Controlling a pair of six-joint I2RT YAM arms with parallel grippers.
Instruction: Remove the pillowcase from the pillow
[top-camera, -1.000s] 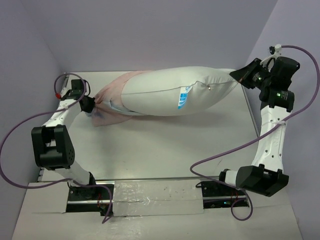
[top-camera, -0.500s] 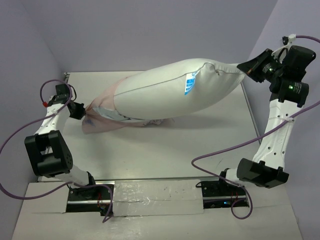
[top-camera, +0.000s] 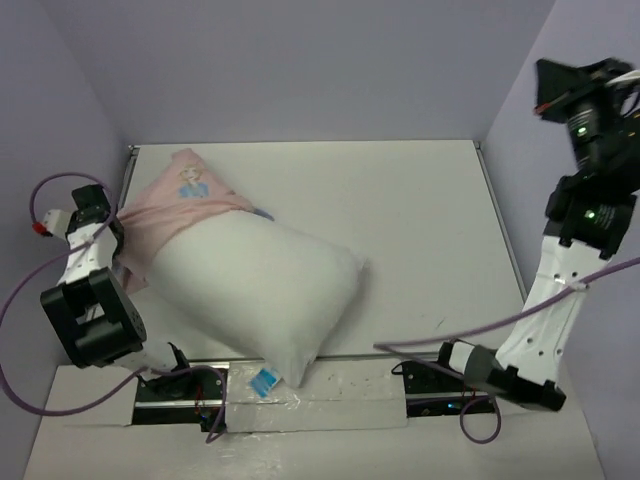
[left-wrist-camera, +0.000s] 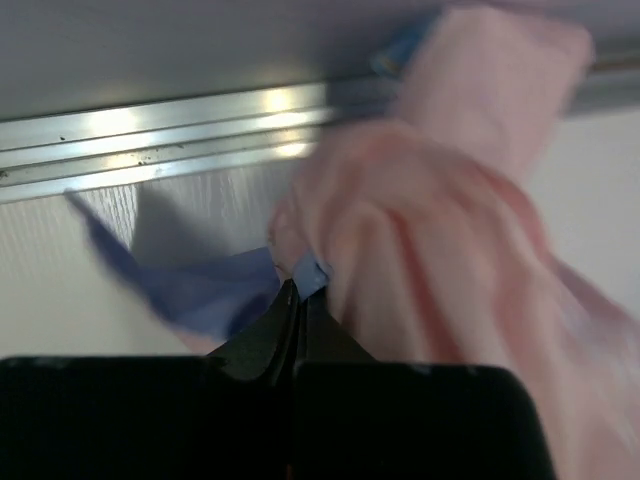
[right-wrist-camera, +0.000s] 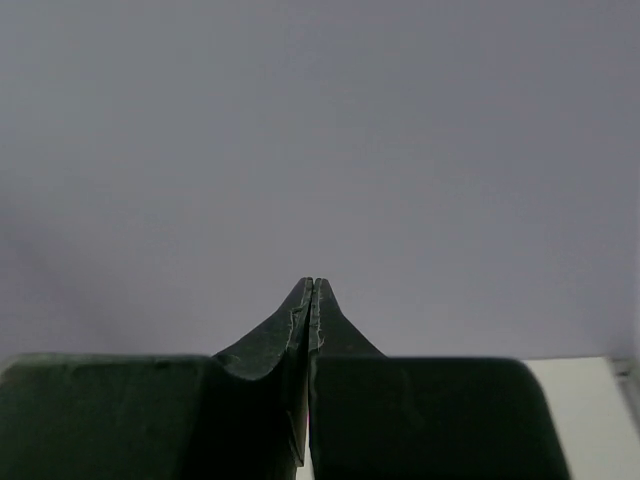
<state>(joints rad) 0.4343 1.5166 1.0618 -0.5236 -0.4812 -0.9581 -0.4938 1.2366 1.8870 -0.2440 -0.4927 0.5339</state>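
Observation:
The plain white pillow lies slanted on the table, its near corner with a blue tag over the front edge. The pink pillowcase, with a small figure print, is bunched over the pillow's far-left end. My left gripper is at the table's left edge, shut on the pillowcase. In the left wrist view the gripper pinches a blue hem of the blurred pink pillowcase. My right gripper is raised high at the far right, shut and empty. In its wrist view the gripper faces the bare purple wall.
Purple walls enclose the white table on three sides. A metal rail runs along the table's left edge by my left gripper. A taped strip lies between the arm bases at the front.
The pillow has left my right gripper and dropped from mid-air onto the table. My right arm has swung up and away. My left gripper has pulled the pillowcase further left.

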